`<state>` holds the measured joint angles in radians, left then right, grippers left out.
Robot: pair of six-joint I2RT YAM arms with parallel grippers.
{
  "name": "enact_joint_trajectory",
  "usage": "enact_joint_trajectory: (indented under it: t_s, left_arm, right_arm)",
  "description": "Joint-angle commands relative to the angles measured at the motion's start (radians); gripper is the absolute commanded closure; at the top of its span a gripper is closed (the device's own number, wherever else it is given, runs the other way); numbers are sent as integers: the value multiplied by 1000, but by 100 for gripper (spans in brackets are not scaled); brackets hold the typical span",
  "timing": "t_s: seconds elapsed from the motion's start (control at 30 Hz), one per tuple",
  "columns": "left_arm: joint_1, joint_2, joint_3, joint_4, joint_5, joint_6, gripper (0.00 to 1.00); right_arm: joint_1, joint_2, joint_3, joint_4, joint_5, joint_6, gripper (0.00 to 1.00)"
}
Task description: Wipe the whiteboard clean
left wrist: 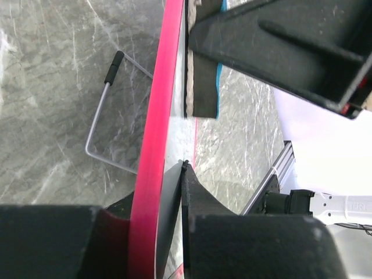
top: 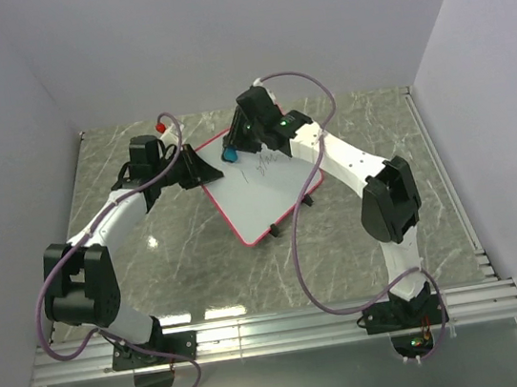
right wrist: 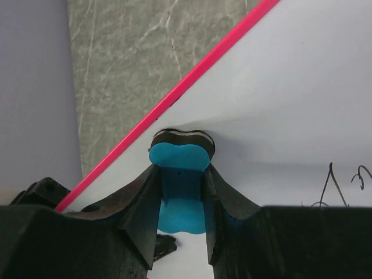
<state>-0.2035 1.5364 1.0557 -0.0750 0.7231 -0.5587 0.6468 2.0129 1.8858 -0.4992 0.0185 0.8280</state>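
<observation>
The whiteboard (top: pixel 263 193) with a pink-red rim lies tilted on the marble table, with black scribbles (top: pixel 265 161) near its far part. My left gripper (top: pixel 199 168) is shut on the board's left edge; in the left wrist view the red rim (left wrist: pixel 152 145) runs between the fingers. My right gripper (top: pixel 236 150) is shut on the small blue eraser (right wrist: pixel 180 180) and presses its felt against the board's far left corner. Scribbles (right wrist: pixel 343 186) show to the right in the right wrist view. The board's white face (right wrist: pixel 279 87) fills the lower right of that view.
A red-tipped part sits on my left arm's wrist. A wire stand leg (left wrist: pixel 102 113) with a black tip shows under the board. Grey walls close the back and sides. A metal rail (top: pixel 278 330) runs along the near edge.
</observation>
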Motion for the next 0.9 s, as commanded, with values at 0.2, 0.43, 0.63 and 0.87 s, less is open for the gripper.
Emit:
enact_joint_trajectory:
  t_s: [0.2, 0.43, 0.63, 0.87]
  left_arm:
    - [-47, 24, 10, -86, 18, 97, 100]
    - [-47, 54, 33, -69, 32, 82, 100]
    - [-48, 57, 52, -104, 33, 109, 100]
    - [-50, 24, 20, -121, 27, 117, 100]
  right_arm:
    - [17, -186, -515, 172, 2, 31, 100]
    - [33, -304, -741, 191, -11, 22, 100]
    - [5, -263, -611, 151, 41, -3, 100]
    - [-113, -113, -265, 97, 17, 34, 100]
